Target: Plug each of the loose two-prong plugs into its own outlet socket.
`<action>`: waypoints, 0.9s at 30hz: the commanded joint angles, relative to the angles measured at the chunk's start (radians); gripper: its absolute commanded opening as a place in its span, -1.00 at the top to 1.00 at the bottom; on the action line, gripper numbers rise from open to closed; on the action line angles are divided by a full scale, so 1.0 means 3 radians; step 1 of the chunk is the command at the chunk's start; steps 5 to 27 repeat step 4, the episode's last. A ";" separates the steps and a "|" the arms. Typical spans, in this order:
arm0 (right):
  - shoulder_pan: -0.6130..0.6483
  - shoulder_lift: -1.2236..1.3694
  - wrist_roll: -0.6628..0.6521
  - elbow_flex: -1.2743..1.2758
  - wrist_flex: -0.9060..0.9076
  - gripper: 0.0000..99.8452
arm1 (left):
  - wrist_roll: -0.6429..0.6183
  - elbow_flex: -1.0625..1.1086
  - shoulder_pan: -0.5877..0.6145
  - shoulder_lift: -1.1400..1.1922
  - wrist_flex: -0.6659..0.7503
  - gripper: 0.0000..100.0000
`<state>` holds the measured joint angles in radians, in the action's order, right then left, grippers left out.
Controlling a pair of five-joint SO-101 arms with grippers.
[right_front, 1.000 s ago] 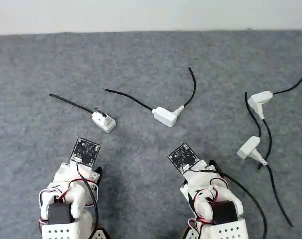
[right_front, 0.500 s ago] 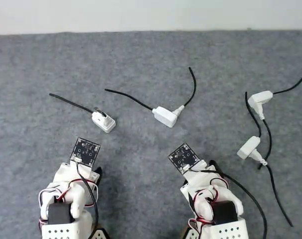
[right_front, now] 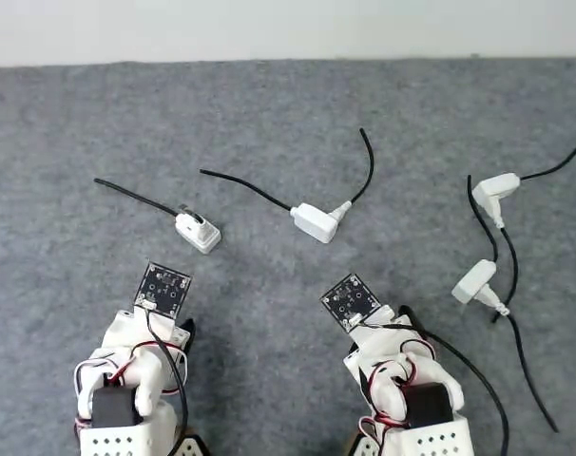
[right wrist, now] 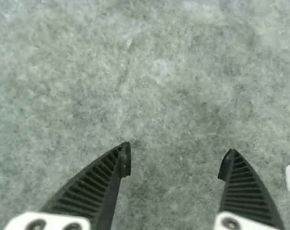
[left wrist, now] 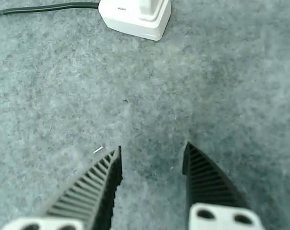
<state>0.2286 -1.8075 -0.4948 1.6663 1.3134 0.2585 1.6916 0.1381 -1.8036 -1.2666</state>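
Grey felt covers the bench [right_front: 269, 114], on which four white corded blocks are laid apart; plugs and sockets cannot be told apart. The first block [right_front: 198, 231] is seen just ahead of the left pincer [left wrist: 152, 149], whose jaws are held spread over bare felt. The second block [right_front: 315, 222] is placed mid-bench, while the third block [right_front: 494, 186] and fourth block [right_front: 475, 281] are set near each other at the right. The right pincer [right wrist: 177, 148] is likewise spread, with nothing grasped.

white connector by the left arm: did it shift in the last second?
No. The white connector lies at the same spot relative to the mat's far edge in the high view, and its cord runs the same way.
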 commanded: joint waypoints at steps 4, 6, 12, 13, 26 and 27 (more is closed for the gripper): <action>-0.0023 -0.0018 0.0020 0.0056 0.0018 0.40 | 0.0036 -0.0028 -0.0026 -0.0056 -0.0010 0.58; -0.0023 -0.0018 0.0020 0.0056 0.0018 0.40 | 0.0036 -0.0028 -0.0026 -0.0056 -0.0010 0.58; -0.0023 -0.0018 0.0020 0.0056 0.0018 0.40 | 0.0036 -0.0028 -0.0026 -0.0056 -0.0010 0.58; -0.0023 -0.0018 0.0020 0.0056 0.0018 0.40 | 0.0036 -0.0028 -0.0026 -0.0056 -0.0010 0.58; -0.0023 -0.0018 0.0020 0.0056 0.0018 0.40 | 0.0036 -0.0028 -0.0026 -0.0056 -0.0010 0.58; -0.0023 -0.0018 0.0020 0.0056 0.0018 0.40 | 0.0036 -0.0028 -0.0026 -0.0056 -0.0010 0.58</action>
